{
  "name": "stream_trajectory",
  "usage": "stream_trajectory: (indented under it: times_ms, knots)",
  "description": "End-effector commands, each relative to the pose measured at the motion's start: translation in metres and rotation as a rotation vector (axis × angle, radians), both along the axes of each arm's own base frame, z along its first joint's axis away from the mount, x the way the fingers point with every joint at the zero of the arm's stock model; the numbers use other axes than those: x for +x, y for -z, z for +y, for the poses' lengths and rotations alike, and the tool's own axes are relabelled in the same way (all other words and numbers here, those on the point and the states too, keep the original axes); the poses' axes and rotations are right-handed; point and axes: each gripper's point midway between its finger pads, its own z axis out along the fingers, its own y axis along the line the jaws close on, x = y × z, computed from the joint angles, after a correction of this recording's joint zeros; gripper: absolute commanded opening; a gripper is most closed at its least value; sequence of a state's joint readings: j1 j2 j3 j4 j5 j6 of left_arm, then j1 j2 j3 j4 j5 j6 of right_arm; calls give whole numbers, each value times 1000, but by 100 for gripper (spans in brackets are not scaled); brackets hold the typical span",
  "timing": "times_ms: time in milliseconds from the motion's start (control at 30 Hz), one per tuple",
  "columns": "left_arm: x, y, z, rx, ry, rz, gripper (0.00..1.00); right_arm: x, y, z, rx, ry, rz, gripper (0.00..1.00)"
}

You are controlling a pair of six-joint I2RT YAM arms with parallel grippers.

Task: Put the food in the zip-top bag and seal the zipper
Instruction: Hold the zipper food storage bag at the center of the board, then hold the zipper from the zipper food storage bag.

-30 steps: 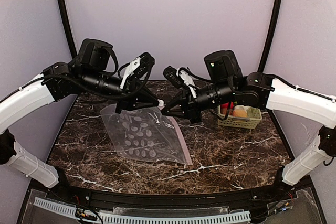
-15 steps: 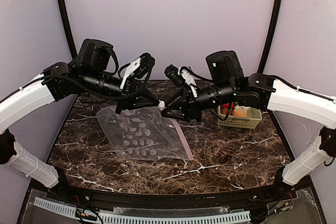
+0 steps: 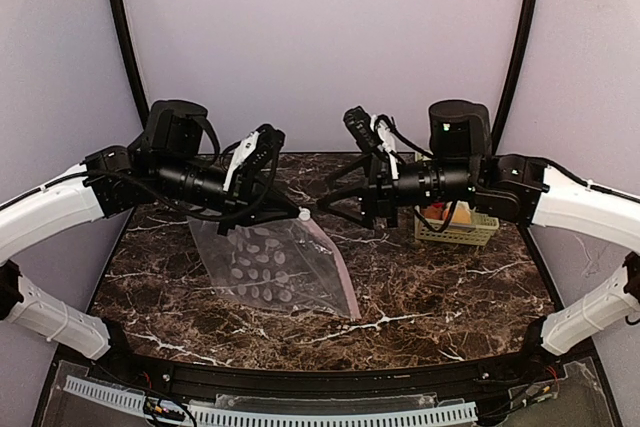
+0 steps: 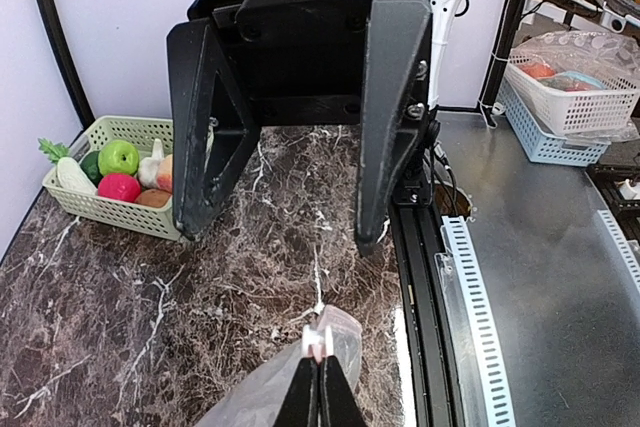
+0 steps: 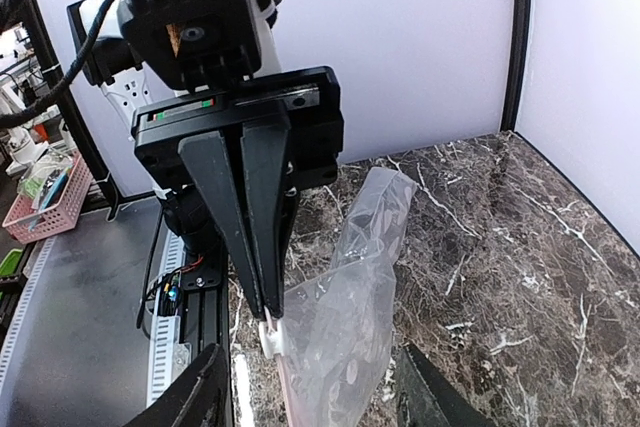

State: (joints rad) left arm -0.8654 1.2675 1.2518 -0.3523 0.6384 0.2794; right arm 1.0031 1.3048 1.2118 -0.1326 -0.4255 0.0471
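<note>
The clear zip-top bag (image 3: 270, 262) hangs tilted above the marble table, dotted half toward the left. Its pinkish zipper (image 3: 335, 272) runs down the right edge. My left gripper (image 3: 299, 214) is shut on the white slider at the zipper's top end (image 4: 320, 342). From the right wrist, the left gripper (image 5: 266, 315) is pinching that slider (image 5: 268, 333), with the bag (image 5: 360, 307) drooping beside it. My right gripper (image 3: 332, 192) stands open just right of the slider, touching nothing. The food, including a green apple (image 4: 118, 157), red apple (image 4: 118, 187) and radish (image 4: 70, 175), lies in the basket.
The pale green lattice basket (image 3: 480, 232) sits at the table's right rear, behind the right arm. The black table edge rail (image 4: 420, 277) and a slotted white strip (image 4: 470, 297) run along the near side. White, blue and pink bins (image 4: 570, 97) stand off the table.
My right gripper has opened, let go of the bag's top corner and drawn back to the right. The left gripper keeps the slider, and the bag now hangs from it alone.
</note>
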Motion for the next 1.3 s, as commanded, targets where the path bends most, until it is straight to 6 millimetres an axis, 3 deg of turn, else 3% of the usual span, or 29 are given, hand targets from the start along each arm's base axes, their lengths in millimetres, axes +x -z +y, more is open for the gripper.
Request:
stream_trajectory:
  times_ms: [0,433,1267]
  knots:
    - [-8,-25,11,-106,0,-57,1,-11,-22,13,45,-36,-54,53]
    - [-13,-25,12,-122,19,-44,1,-17,7,29,-34,-46,-17,44]
    - [-13,-22,10,-117,23,-29,1,-26,-10,33,36,-106,-30,26]
